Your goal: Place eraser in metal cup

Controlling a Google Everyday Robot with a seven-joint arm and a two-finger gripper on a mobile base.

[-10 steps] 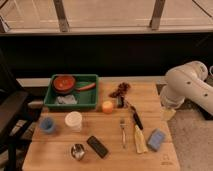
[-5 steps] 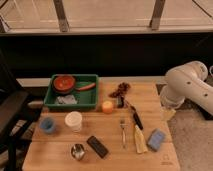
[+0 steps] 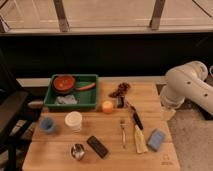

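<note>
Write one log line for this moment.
eraser on table beside metal cup | arm beside table | pincer in view

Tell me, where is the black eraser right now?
In the camera view, the eraser lies near the table's front edge, just right of the metal cup; the tool hangs by the table's right side, far from it.

Single camera, high over the near edge, looks down and away over the whole table; arm at right, gripper in view.
</note>
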